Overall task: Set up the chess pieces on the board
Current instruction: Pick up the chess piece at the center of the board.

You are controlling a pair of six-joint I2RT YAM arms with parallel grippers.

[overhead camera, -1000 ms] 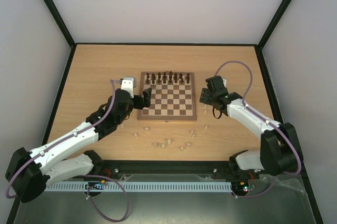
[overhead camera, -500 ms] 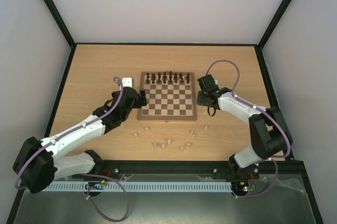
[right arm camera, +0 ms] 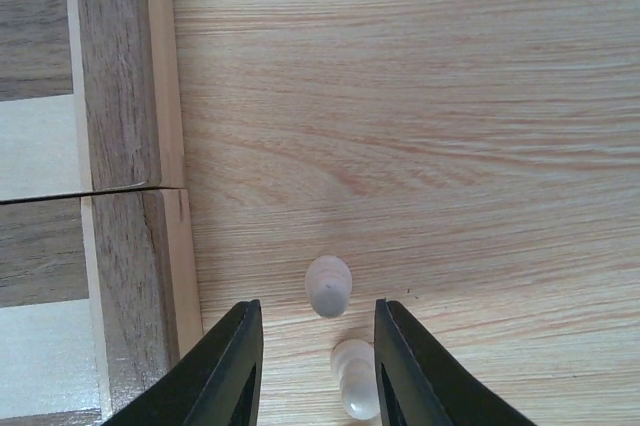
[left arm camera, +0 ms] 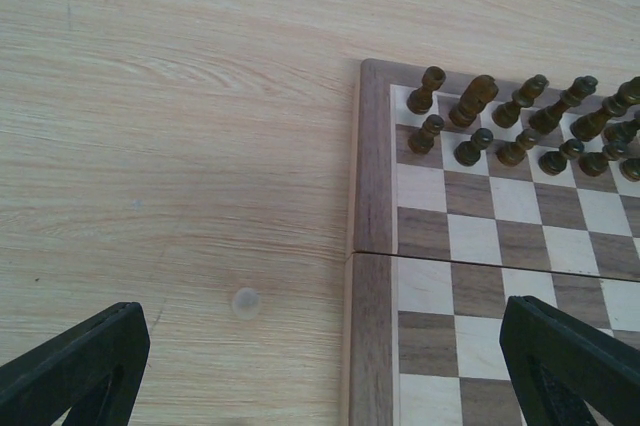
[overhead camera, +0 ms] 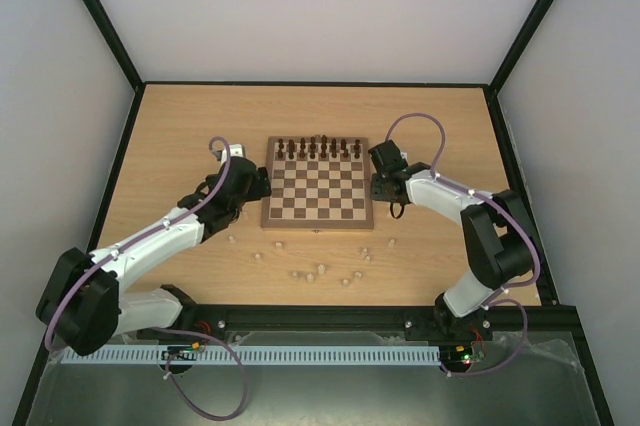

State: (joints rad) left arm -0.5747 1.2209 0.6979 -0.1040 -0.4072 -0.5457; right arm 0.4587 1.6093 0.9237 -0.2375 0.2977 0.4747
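- In the top view both sets of fingers are too small to read. The right wrist view cuts off all but an edge strip of the board (right arm camera: 120, 96).
- The left gripper (left arm camera: 322, 311) is spread wide above the board's left border.
- Dark pieces (left arm camera: 520, 126) fill the two far rows.
- The right gripper (right arm camera: 315, 306) is narrowed but not pinching. One pale piece (right arm camera: 357, 378) lies between its fingers, and another (right arm camera: 328, 286) stands at their tips, just beside the board's right edge.
- The other chess pieces (overhead camera: 320, 271), small and cream, are scattered on the table (overhead camera: 180, 126) in front of the board.
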